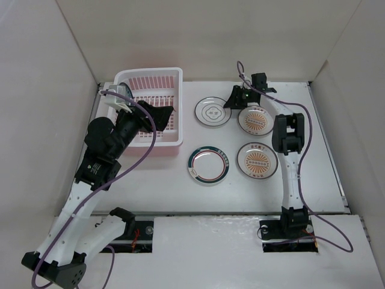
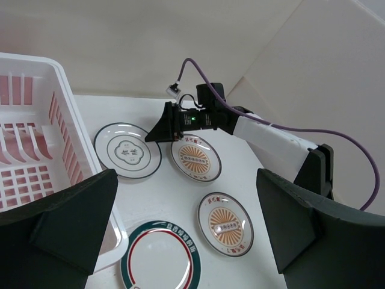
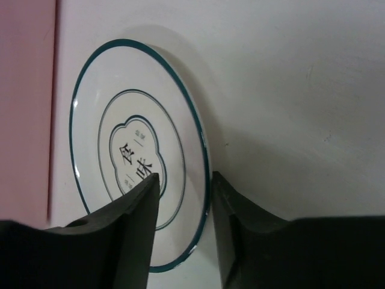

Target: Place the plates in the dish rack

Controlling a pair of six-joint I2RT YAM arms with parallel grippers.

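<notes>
White tabletop (image 1: 180,192), plain white walls. Pink slotted plastic dish rack (image 1: 150,71) sits back left. Left gripper (image 1: 161,114) hangs over it, jaws wide, empty. Dark-ringed plate (image 1: 213,112) lies flat just right of the rack, glossy and shallow. Right gripper (image 1: 236,99) straddles its right rim, jaws apart, not yet clamped. Right arm is nearer that plate. Green-rimmed plate (image 1: 209,164) and two sunburst plates (image 1: 255,120) also lie flat.
</notes>
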